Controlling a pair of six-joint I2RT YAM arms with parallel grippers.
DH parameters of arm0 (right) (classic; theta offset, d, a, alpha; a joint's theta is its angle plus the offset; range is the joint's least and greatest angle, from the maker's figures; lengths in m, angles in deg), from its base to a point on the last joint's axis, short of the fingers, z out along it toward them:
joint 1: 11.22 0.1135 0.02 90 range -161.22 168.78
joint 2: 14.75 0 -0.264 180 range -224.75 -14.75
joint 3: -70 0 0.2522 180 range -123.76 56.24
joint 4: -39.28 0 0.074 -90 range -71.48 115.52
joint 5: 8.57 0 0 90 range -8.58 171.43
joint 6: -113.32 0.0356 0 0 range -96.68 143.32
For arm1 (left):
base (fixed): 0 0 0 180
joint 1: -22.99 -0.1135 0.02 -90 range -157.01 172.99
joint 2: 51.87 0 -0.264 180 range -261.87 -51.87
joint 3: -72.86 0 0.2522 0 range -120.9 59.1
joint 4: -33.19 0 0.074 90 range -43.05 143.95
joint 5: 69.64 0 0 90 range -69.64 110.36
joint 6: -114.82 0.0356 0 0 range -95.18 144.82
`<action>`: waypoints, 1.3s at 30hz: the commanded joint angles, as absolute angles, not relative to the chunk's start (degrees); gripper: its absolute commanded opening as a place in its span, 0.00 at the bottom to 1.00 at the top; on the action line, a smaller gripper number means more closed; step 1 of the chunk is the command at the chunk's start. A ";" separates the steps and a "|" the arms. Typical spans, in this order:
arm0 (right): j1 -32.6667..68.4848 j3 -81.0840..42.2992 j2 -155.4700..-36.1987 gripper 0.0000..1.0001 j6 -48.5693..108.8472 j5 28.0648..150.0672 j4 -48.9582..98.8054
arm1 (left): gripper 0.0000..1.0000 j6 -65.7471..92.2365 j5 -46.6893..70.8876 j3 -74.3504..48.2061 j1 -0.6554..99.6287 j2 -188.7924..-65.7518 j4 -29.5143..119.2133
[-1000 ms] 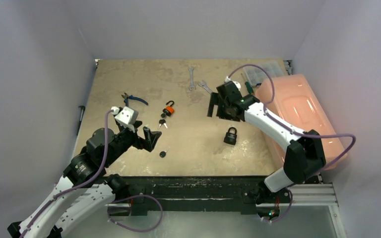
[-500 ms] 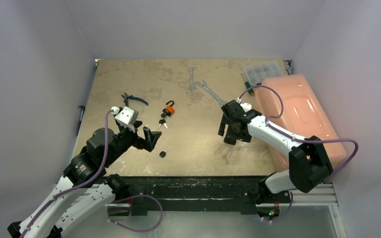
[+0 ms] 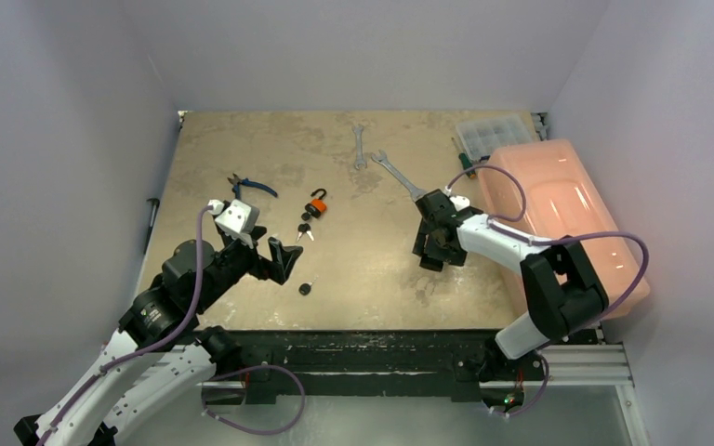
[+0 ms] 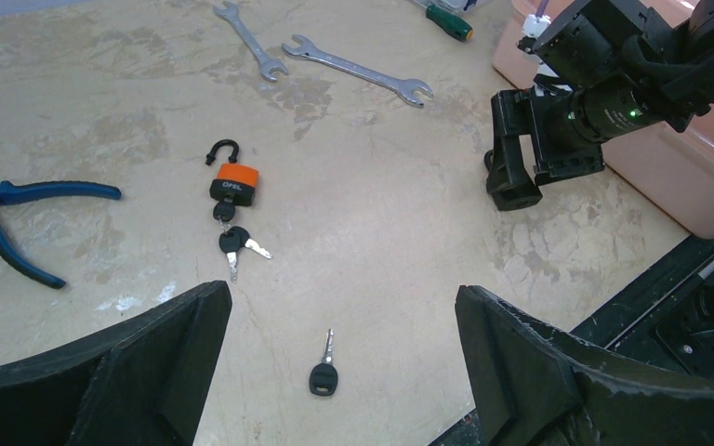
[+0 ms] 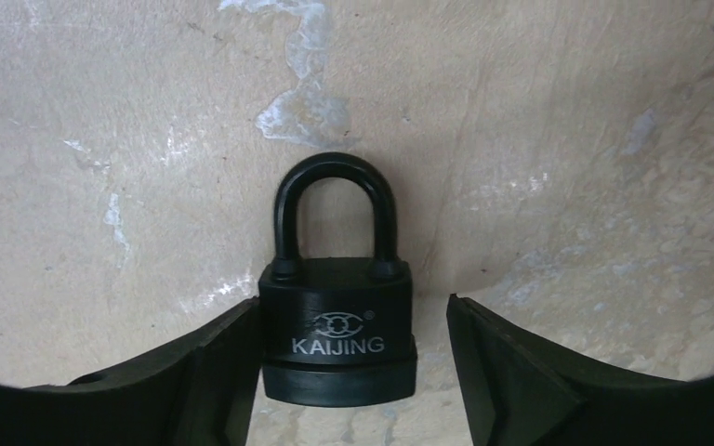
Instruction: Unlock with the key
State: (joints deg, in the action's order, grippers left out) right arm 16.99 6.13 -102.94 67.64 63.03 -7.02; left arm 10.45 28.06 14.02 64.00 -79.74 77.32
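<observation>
the right hand [image 5: 349, 321] sits low over the table [image 5: 539, 139], fairly wide and not clamped, its 2 fingers astride the black kaijing padlock [image 5: 337, 358], 1 against the lock's side and the other just apart. the lock lies flat with its shackle closed. the left hand [image 4: 339, 297] hangs wide open above a loose black-headed key [image 4: 323, 373], with an orange padlock [image 4: 235, 183], shackle open, farther out.
</observation>
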 commanded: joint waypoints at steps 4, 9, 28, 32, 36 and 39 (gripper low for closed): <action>16.56 6.32 -104.78 0.67 66.40 64.53 -3.84 | 0.99 10.50 28.45 14.50 63.90 -80.08 75.43; 16.76 4.32 -104.16 0.45 64.11 67.51 -3.39 | 0.99 10.58 28.53 14.45 63.86 -80.06 75.43; 18.33 8.76 -92.17 0.23 73.34 98.65 29.75 | 0.99 10.67 28.53 14.44 63.91 -79.71 75.43; 18.37 12.49 -90.87 0.22 79.48 103.46 43.27 | 0.99 10.65 28.53 14.36 63.93 -79.90 75.48; 18.34 12.87 -90.52 0.22 80.60 104.02 45.80 | 0.99 10.37 28.46 14.01 63.86 -80.55 75.60; 18.40 13.25 -90.30 0.21 82.47 103.68 48.11 | 0.99 9.41 27.75 13.20 63.87 -82.98 74.86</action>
